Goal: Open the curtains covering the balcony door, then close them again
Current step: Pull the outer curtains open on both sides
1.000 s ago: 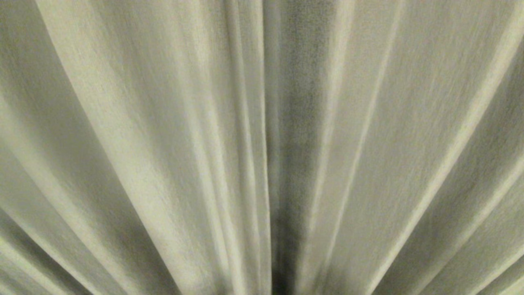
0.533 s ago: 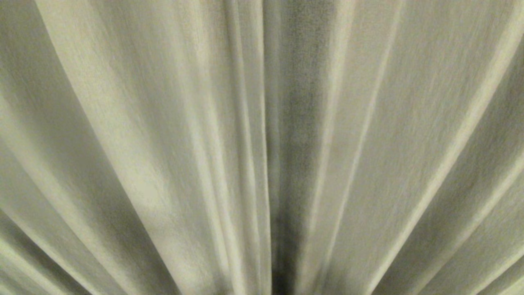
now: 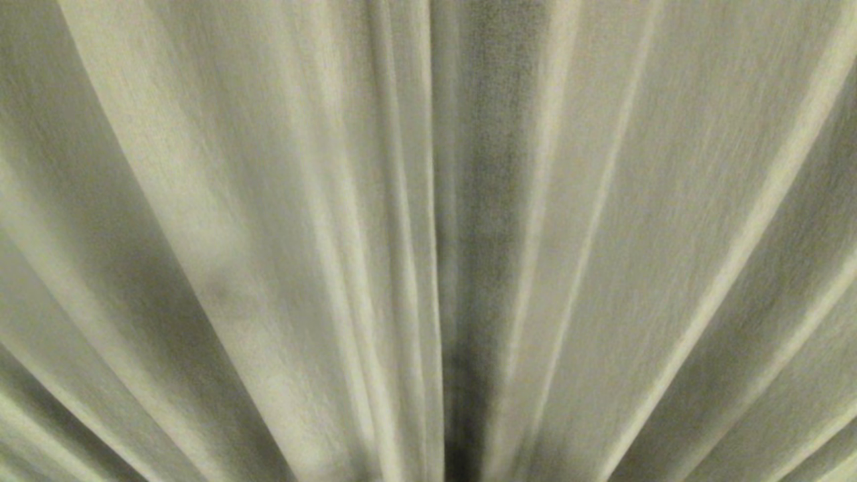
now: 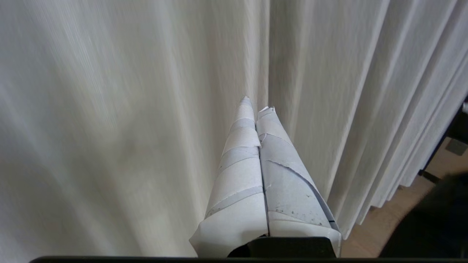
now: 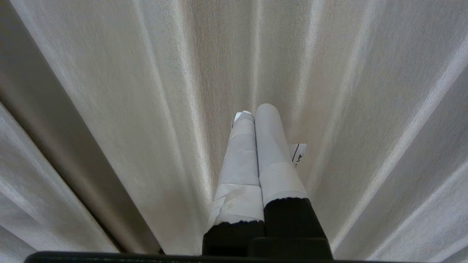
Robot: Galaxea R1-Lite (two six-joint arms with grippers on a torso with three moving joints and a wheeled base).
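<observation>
- Cream-white, slightly sheer pleated curtains (image 3: 268, 234) fill the whole head view; they hang drawn together, and no balcony door shows behind them.
- Compared with a second ago, a soft shadow has crept up the fold left of the dark central seam (image 3: 469, 268).
- Left gripper (image 4: 256, 104), tape-wrapped fingers pressed together and empty, points at that seam; probably the opening push begins.
- Right gripper (image 5: 254, 109), fingers also pressed together, faces the fabric nearby.
</observation>
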